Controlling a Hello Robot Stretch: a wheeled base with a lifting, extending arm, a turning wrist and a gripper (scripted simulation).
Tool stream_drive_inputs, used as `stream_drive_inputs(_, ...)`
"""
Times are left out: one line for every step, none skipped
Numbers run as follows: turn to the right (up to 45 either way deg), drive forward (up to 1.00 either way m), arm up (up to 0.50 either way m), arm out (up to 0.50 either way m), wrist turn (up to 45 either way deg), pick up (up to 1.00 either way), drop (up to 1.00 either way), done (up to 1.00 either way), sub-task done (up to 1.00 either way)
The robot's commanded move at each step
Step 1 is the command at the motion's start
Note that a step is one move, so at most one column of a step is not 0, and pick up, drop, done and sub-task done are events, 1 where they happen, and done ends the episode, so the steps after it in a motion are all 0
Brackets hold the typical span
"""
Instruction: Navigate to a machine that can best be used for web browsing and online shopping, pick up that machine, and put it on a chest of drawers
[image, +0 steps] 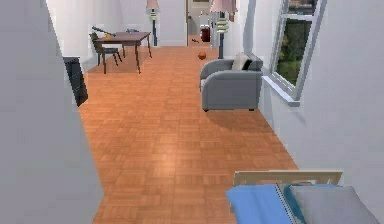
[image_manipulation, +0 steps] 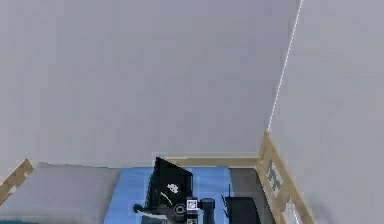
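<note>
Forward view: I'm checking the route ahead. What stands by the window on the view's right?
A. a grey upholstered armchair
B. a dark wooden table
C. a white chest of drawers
A: the grey upholstered armchair sits beside the white-framed window at the view's right; the dark wooden table stands far back at its left.

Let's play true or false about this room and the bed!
1. The armchair is grey. True.
2. The floor is green carpet. False: it is orange-brown wood.
3. A dark laptop stands on the bed's blue cover. True.
4. The wooden table stands right next to the armchair. False: it is far down the room on the forward view's left, apart from the armchair.
</note>
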Motion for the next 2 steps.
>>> stream_drive_inputs(0.0, 0.0, 0.0, 0.0, 36.0, 0.0, 0.0, 0.0, 0.0)
stream_drive_inputs(0.0, 0.0, -0.3, 0.0, 0.0, 0.0, 0.0, 0.0, 0.0)
